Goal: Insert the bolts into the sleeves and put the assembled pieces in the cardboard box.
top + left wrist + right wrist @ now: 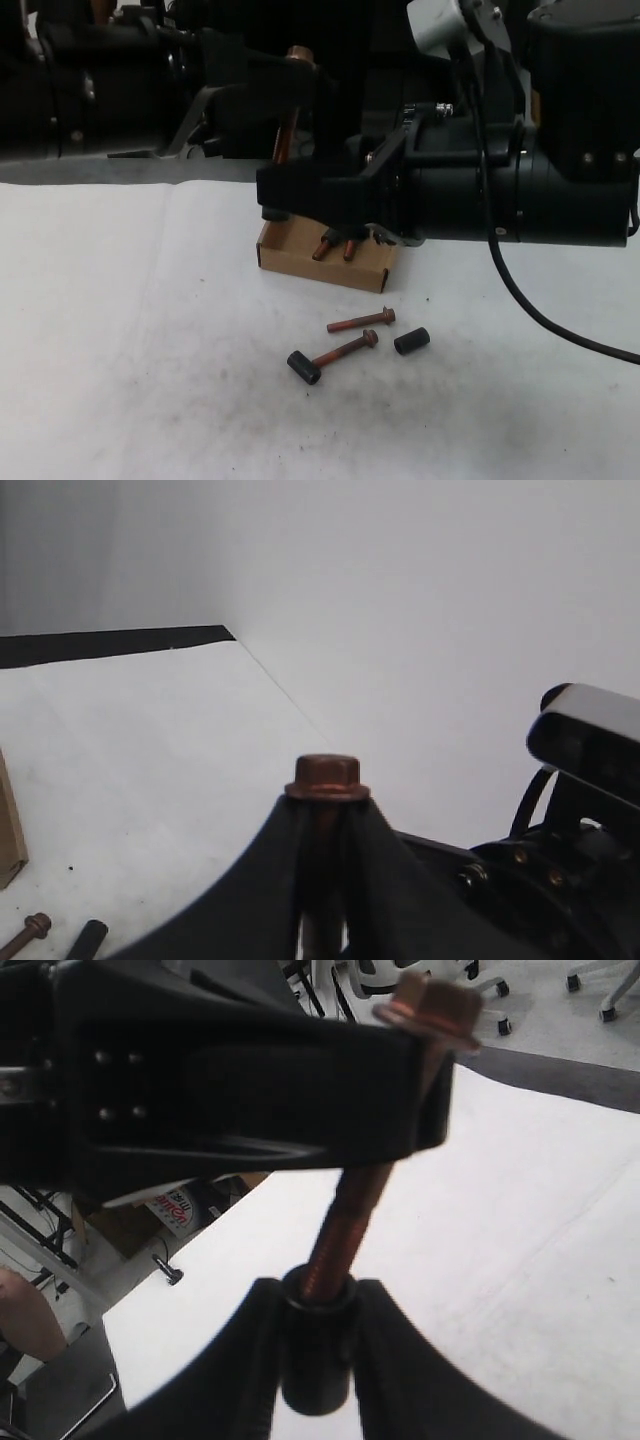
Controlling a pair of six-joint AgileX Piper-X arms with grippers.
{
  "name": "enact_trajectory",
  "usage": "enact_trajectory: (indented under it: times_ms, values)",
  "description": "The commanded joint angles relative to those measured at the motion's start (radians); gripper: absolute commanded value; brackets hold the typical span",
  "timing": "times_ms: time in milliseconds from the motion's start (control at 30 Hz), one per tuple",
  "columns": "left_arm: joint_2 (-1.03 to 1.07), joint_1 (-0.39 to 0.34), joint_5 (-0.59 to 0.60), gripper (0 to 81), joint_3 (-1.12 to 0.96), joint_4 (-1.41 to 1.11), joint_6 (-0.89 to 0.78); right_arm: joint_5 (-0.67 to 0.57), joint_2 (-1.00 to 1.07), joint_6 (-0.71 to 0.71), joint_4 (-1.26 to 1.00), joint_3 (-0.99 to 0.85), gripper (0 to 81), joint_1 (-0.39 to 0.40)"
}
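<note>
– Copper-coloured bolt: where was it?
– It stood nearly upright above the white bench, behind the cardboard box as the high view showed it. The left gripper was clamped on the shank just under the hex head, with a finger pressed against it on either side.
– And the lower end?
– It sat in the mouth of a black sleeve. The right gripper was closed on that sleeve, one finger on each side, directly below the left one. Most of the shank showed bare between the two grippers.
– How deep had it gone in?
– I could not tell, because the sleeve hid the tip.
– What was in the box?
– There were two more bolts, side by side. Their far ends were partly hidden behind the right arm, so I could not be sure sleeves were on them.
– And on the bench?
– Four things lay in front of the box, apart from it. A bare bolt was nearest the box. A second bare bolt lay just in front of that, with a loose black sleeve crosswise against its near end. Another loose sleeve lay close beside those two, on the right arm's side.
</note>
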Motion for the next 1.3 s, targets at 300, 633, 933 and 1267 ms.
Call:
enact_trajectory:
  times_ms: [300,633,933,1267]
  values:
    - [-0.015,0.011,0.006,0.8,0.000,-0.001,0.019,0.059,-0.003,0.002,-0.020,-0.020,0.3,-0.010]
    - [-0.015,0.011,0.008,0.8,0.000,0.049,0.056,0.072,-0.003,0.033,-0.020,-0.023,0.3,-0.041]
    - [-0.015,0.011,0.082,0.8,0.000,0.077,0.094,0.028,-0.003,0.001,-0.020,-0.023,0.3,-0.041]
    - [-0.015,0.011,0.111,0.8,0.000,0.170,0.173,-0.021,-0.003,-0.030,-0.020,-0.023,0.3,-0.041]
